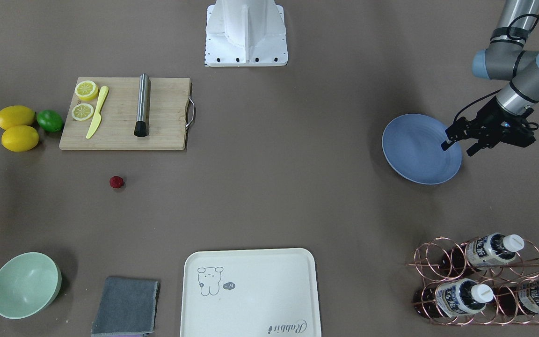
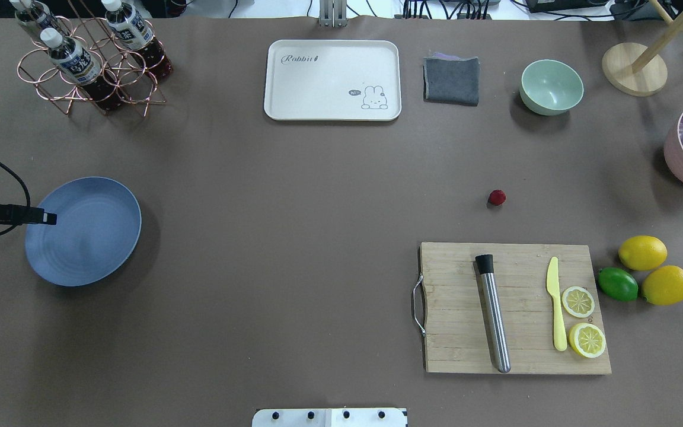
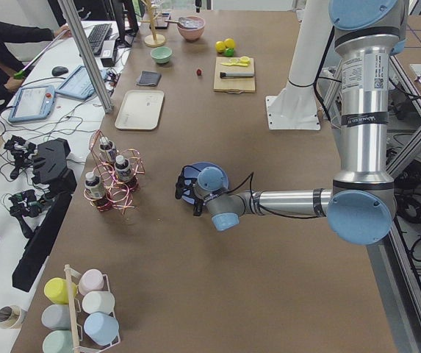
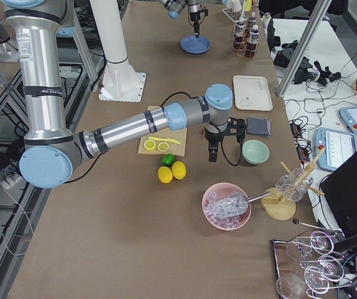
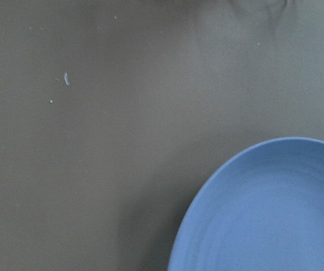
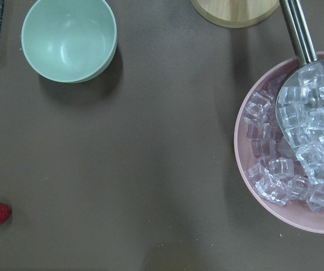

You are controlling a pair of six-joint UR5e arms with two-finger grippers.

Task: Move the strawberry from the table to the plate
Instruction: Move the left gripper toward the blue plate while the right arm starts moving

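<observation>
Strawberry [image 1: 116, 182] on worktop [image 1: 274, 187], just off cutting board [image 1: 124, 113], on its long edge away from the robot. Right jaws nearer it, open. Left jaws apart at plate [image 1: 421, 149] rim, well beyond the board's handle end.

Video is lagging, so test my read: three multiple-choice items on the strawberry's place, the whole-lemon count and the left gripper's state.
1. The strawberry lies: A in the bowl; B on the table; C on the tray.
2. Whole lemons: A one; B two; C four.
3. Left gripper: A shut on the strawberry; B shut on the knife; C open, empty.
B, it sits on bare table by the cutting board; B, two lie beside the lime; C, it stands open over the plate.
</observation>
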